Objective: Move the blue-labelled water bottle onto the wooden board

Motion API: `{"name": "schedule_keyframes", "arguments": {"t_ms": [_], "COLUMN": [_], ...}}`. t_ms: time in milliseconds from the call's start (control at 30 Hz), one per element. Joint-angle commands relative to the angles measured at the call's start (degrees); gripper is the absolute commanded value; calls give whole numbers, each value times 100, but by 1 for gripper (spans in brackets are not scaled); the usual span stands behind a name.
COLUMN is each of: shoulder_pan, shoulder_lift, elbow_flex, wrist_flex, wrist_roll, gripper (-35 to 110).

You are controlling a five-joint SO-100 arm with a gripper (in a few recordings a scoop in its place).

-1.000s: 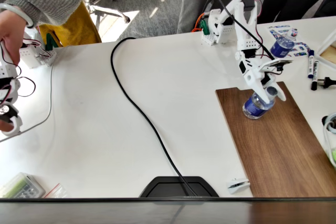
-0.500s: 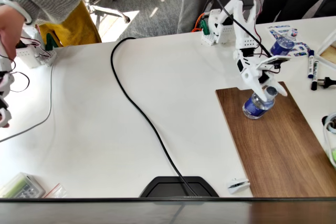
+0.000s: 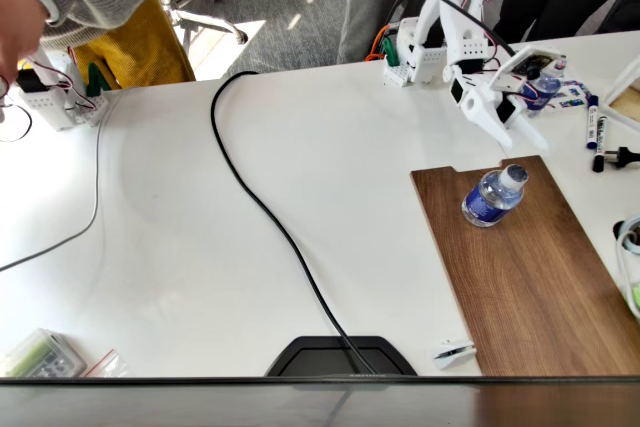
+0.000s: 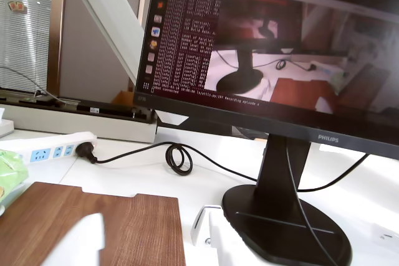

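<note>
A: We start with the white counter [image 3: 250,277], which fills most of the fixed view, with a black cable [image 3: 270,217] curving across it down to a dark base [image 3: 340,357] at the near edge.

B: Next in size we have the wooden board [image 3: 530,277], lying flat at the right of that view, its notch on the far short end. In the wrist view we see a corner of it [image 4: 93,228] at the lower left, beside a monitor stand [image 4: 280,216] and a white power strip [image 4: 50,147].

A: Then the white arm, raised above the counter behind the board. We find its claw [image 3: 512,125] in the air past the board's far edge, fingers parted and holding nothing.

B: And the blue-labelled water bottle [image 3: 492,197]?

A: We see it resting on the board near the far end, apart from the claw, cap toward the upper right.

B: We also spot a second bottle [image 3: 543,87] behind the claw, and markers [image 3: 594,132] at the right edge.
</note>
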Motion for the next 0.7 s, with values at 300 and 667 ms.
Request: {"name": "schedule_keyframes", "arguments": {"t_ms": [300, 667], "shoulder_pan": [633, 870], "shoulder_lift": [2320, 4140], "elbow_flex": [1591, 3489], "wrist_flex": [44, 79], "wrist_roll": [-26, -9], "gripper": [0, 0]}}
